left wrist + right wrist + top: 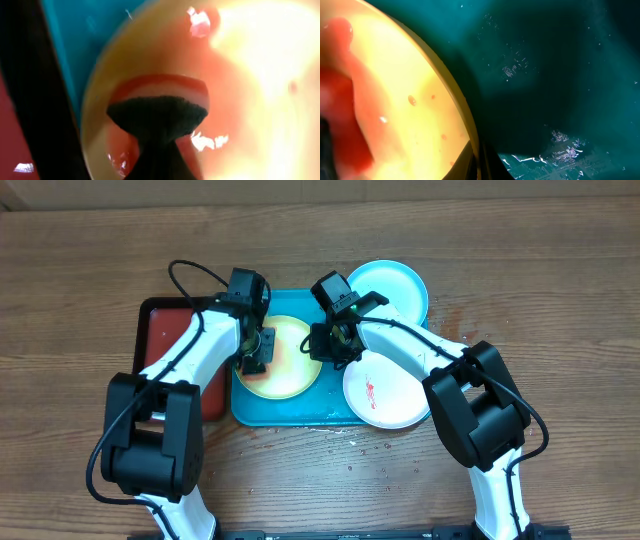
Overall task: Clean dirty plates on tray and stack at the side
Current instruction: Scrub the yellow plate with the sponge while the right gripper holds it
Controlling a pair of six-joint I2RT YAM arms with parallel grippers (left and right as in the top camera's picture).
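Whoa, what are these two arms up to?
The left pincer presses a dark pad onto the red-smeared yellow plate in the blue tray, while the right pincer seems to pinch its rim. A smeared white plate lies at the tray's right edge; a cyan plate sits at its far corner.

desk (80, 260) was brown wood | red tray (160, 328), dark-rimmed, sat on its left side | dark pad (157, 117) looked fuzzy | small specks (351, 470) dotted desk's front
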